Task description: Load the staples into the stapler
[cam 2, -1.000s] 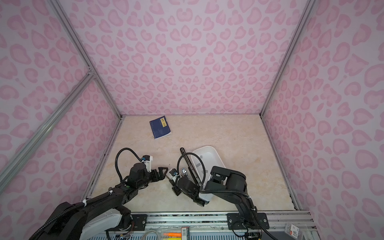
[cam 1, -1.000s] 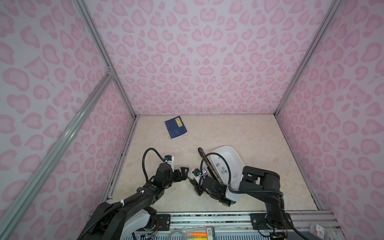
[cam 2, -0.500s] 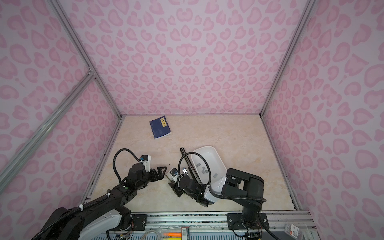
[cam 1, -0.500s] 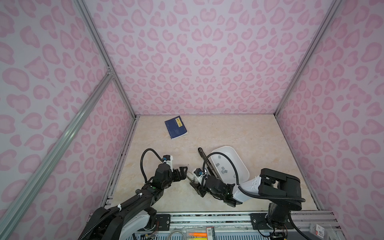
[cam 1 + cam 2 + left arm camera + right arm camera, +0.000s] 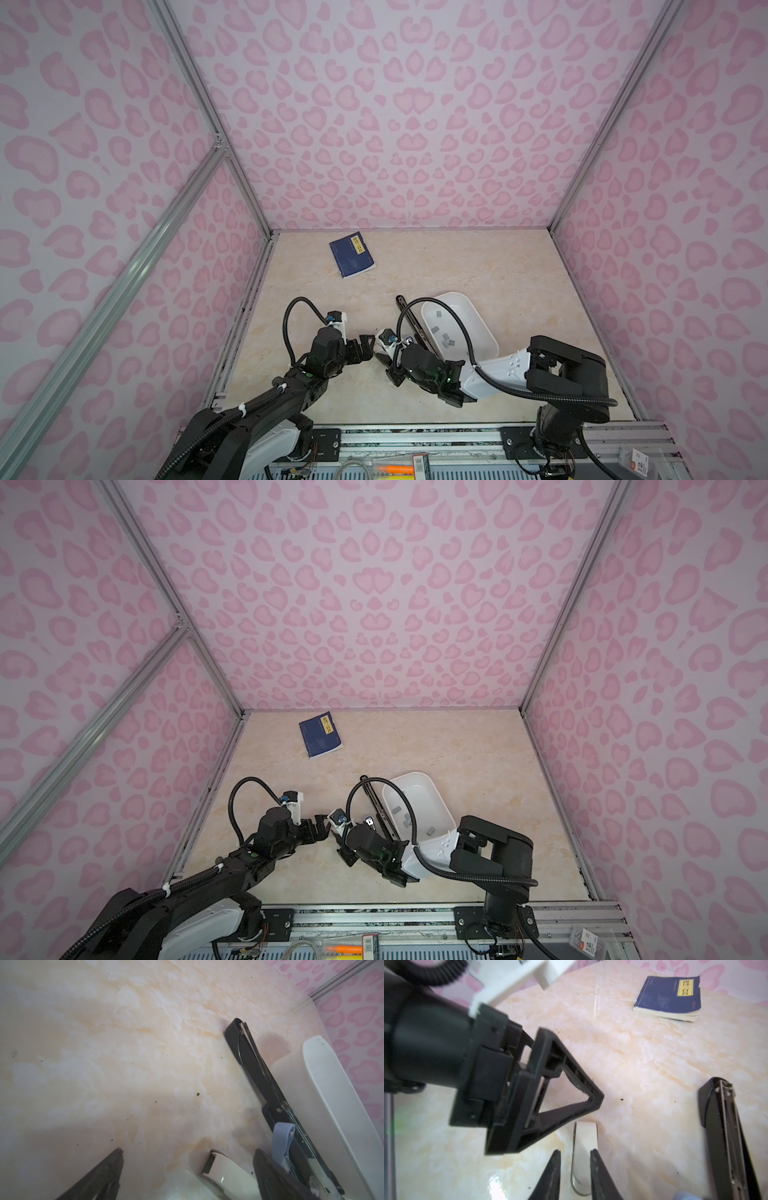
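Observation:
A black stapler (image 5: 411, 322) (image 5: 374, 800) (image 5: 249, 1064) (image 5: 724, 1126) lies hinged open on the floor, against the left wall of a white tray (image 5: 478, 316) (image 5: 440, 804). Several grey staples (image 5: 446, 338) (image 5: 405, 821) lie in that tray. A small white stapler (image 5: 584, 1138) (image 5: 222, 1167) with a metal rim lies between the two arms. My right gripper (image 5: 575, 1152) (image 5: 384, 365) straddles it with narrow jaws, and a gap shows at one finger. My left gripper (image 5: 188, 1151) (image 5: 365, 345) stands wide open facing it, holding nothing.
A blue book (image 5: 351, 259) (image 5: 320, 739) (image 5: 668, 997) lies near the back wall. Pink patterned walls close in the marble floor on three sides. The left gripper's fingers (image 5: 593, 1098) hang close above the white stapler's tip.
The right arm's elbow has swung out to the right and lower, while its gripper has stayed by the white stapler. The left arm has barely moved.

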